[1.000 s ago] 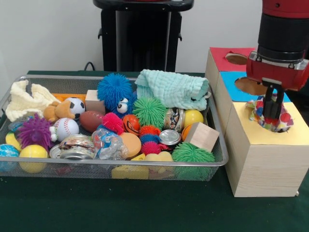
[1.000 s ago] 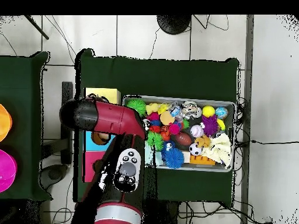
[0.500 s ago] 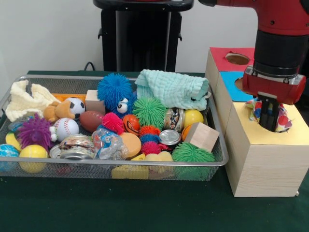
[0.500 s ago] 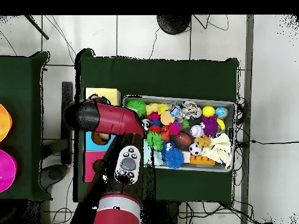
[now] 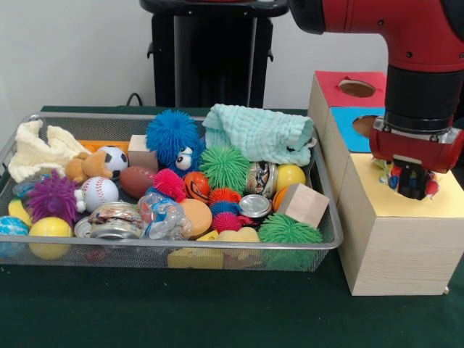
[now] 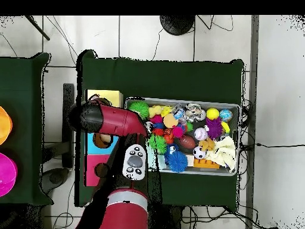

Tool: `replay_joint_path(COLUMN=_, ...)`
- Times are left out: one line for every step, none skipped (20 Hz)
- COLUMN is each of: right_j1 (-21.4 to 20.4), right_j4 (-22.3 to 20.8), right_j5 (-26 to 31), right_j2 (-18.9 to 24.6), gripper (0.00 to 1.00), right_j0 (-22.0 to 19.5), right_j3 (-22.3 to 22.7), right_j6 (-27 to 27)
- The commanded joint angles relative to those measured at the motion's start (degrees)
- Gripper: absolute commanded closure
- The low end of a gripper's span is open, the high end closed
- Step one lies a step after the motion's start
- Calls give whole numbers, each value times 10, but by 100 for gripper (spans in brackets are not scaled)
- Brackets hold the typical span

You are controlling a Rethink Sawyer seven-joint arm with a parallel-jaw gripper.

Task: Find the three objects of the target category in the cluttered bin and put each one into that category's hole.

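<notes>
1. The bench (image 5: pixel 217 319) was covered in dark green cloth and carried the bin and the boxes.
2. The bin (image 5: pixel 328 239) of silver wire mesh rested directly on the cloth, taking most of the bench's left and middle in the front view and lying along its length.
3. Three pale wooden boxes stood on the bench in a row just beside the bin's right end: the yellow-topped box (image 5: pixel 395 250) nearest the front edge, the blue-topped box (image 5: pixel 335 138) behind it, and the red-topped box (image 5: pixel 317 90) towards the far right corner.
4. A strip of bare green cloth ran along the front edge.
</notes>
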Motion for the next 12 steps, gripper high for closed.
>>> replay_joint_path(right_j1=48, right_j4=-10, right_j5=-21, right_j2=79, gripper=100, right_j0=-21, right_j3=7, right_j6=39)
replay_joint_path(right_j1=48, right_j4=-12, right_j5=-20, right_j2=84, gripper=100, right_j0=-24, right_j3=8, right_j6=35)
replay_joint_path(right_j1=48, right_j4=-12, right_j5=-19, right_j2=86, gripper=100, right_j0=-26, right_j3=8, right_j6=33)
replay_joint_path(right_j1=48, right_j4=-13, right_j5=-20, right_j2=88, gripper=100, right_j0=-27, right_j3=9, right_j6=33)
replay_joint_path(right_j1=49, right_j4=-14, right_j5=-19, right_j2=88, gripper=100, right_j0=-28, right_j3=5, right_j6=32)
replay_joint_path(right_j1=50, right_j4=-15, right_j5=-18, right_j2=88, gripper=100, right_j0=-28, right_j3=3, right_j6=32)
replay_joint_path(right_j1=48, right_j4=-16, right_j5=-17, right_j2=89, gripper=100, right_j0=-29, right_j3=4, right_j6=32)
replay_joint_path(right_j1=47, right_j4=-16, right_j5=-14, right_j2=87, gripper=100, right_j0=-28, right_j3=4, right_j6=34)
replay_joint_path(right_j1=45, right_j4=-16, right_j5=-11, right_j2=87, gripper=100, right_j0=-27, right_j3=4, right_j6=35)
replay_joint_path(right_j1=43, right_j4=-17, right_j5=-7, right_j2=85, gripper=100, right_j0=-26, right_j3=4, right_j6=35)
replay_joint_path(right_j1=42, right_j4=-17, right_j5=-5, right_j2=85, gripper=100, right_j0=-27, right_j3=3, right_j6=34)
replay_joint_path(right_j1=41, right_j4=-17, right_j5=-5, right_j2=86, gripper=100, right_j0=-28, right_j3=4, right_j6=33)
